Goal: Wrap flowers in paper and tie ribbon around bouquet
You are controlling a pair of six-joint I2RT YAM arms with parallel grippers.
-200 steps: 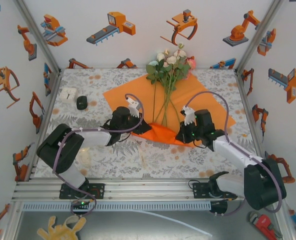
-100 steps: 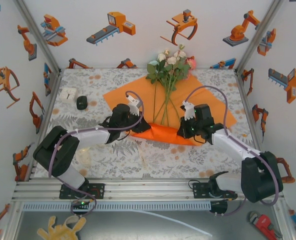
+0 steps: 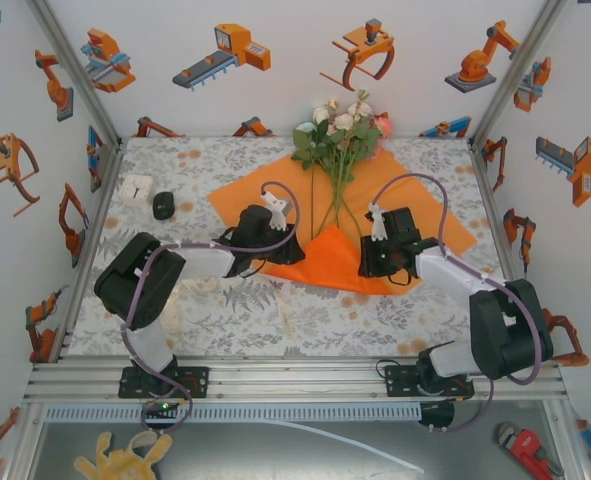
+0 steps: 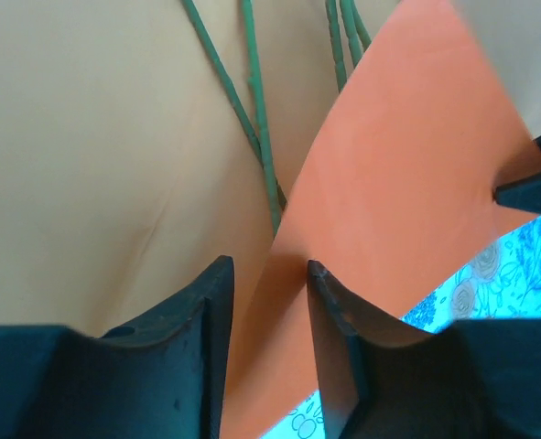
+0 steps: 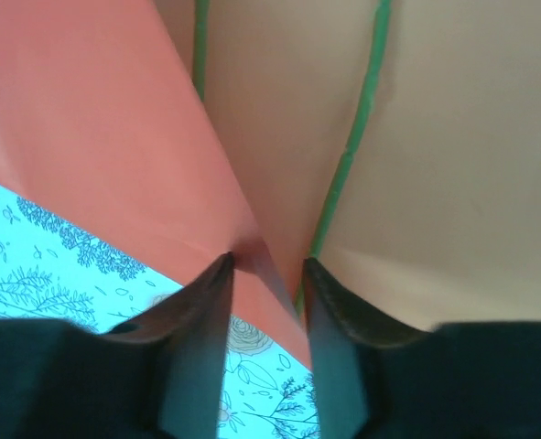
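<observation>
1. Early going, by my reading. The paper [image 3: 245,195] has its six o'clock corner folded up toward twelve over the stem ends. The side corners lie flat, no cone is formed, and the ribbon tie is not yet begun.
2. Far left on the counter [image 3: 225,310], at nine o'clock from the sheet, I count one small white block [image 3: 135,188] and one small dark object [image 3: 163,205].
3. My left fingers [image 4: 197,311] sit at eight o'clock of the stem ends. They are spread, the fold lying in the gap unpinched.
4. In the centre is one orange sheet carrying one bunch of flowers [image 3: 340,125], blooms at twelve o'clock. I count five stems through the left wrist camera.
5. My right fingers [image 5: 334,306], at four o'clock, are likewise parted astride the fold's edge and grip nothing.
</observation>
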